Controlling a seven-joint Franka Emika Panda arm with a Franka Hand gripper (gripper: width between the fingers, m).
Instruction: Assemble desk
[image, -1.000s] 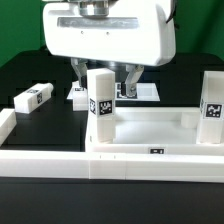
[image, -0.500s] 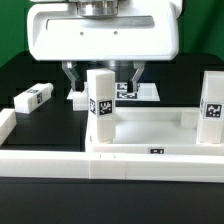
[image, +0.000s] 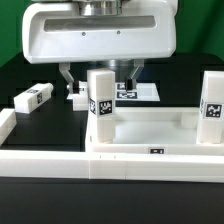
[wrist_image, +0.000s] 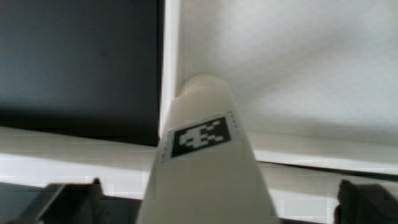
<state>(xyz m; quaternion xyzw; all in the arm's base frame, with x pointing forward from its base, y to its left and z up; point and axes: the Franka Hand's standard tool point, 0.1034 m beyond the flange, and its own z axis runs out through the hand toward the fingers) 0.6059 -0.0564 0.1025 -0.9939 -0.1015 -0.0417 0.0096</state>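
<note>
We note the pincer (image: 99, 85) released, fingers (wrist_image: 68, 202) straddling the upright leg (image: 100, 106) without contact. That leg stands in a corner of the tabletop (image: 125, 152); a loose leg (image: 33, 97) lies on the worktop (image: 30, 65) beside.

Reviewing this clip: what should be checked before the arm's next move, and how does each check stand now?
1. Gripper open: ok.
2. Near leg centred between the jaws, wrist view: ok.
3. Near leg fully seated in the tabletop: cannot tell.
4. Second leg upright at the exterior view's right: ok.
5. Loose leg lying apart from the gripper: ok.
</note>
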